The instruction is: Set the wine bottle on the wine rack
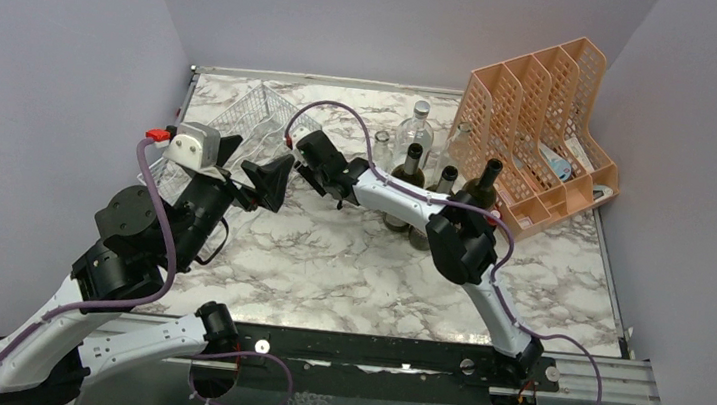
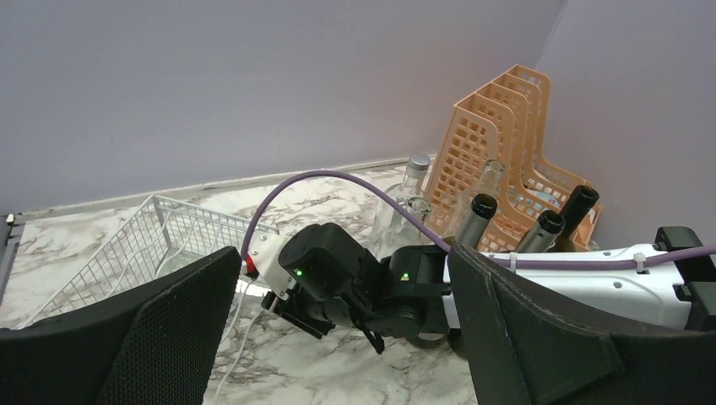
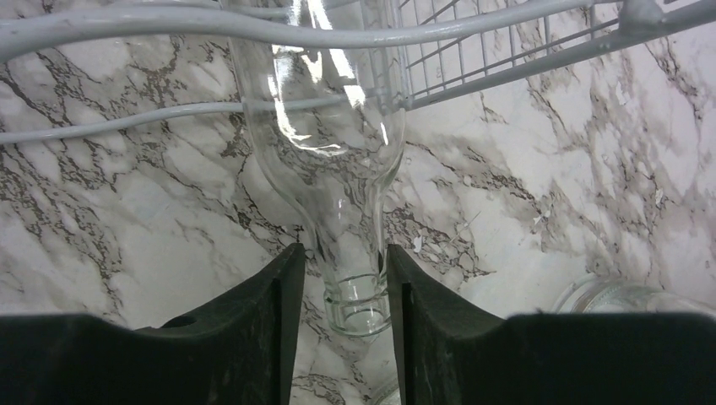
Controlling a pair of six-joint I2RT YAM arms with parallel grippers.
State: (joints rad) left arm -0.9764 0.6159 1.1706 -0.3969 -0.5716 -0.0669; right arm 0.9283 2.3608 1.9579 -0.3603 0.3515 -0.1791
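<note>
The wine bottle (image 3: 317,126) lies on its side in the wine rack (image 1: 258,112), which stands near the far left corner of the tabletop (image 1: 327,270). Its body rests in a cradle. Its neck sticks out past the rack's edge, straight toward the right gripper (image 3: 342,261).

So the long axis of the bottle runs in line with that gripper's reach, mouth nearest the wrist. The black fingers (image 3: 279,321) stand close on either side of the neck, just above the threaded mouth. I cannot tell whether they pinch it or only flank it.

The right arm is clearly the nearer one. The left gripper (image 1: 276,179) is held level, high above the rack, with its fingers spread wide and nothing between them.

The bottle is clear, smooth glass with a rounded shoulder, likely slippery. The rack is thin white wire in wavy rows, see-through. The tabletop is grey-veined marble pattern. Any release should probably draw back along the neck's line, so the bottle isn't dragged out.
</note>
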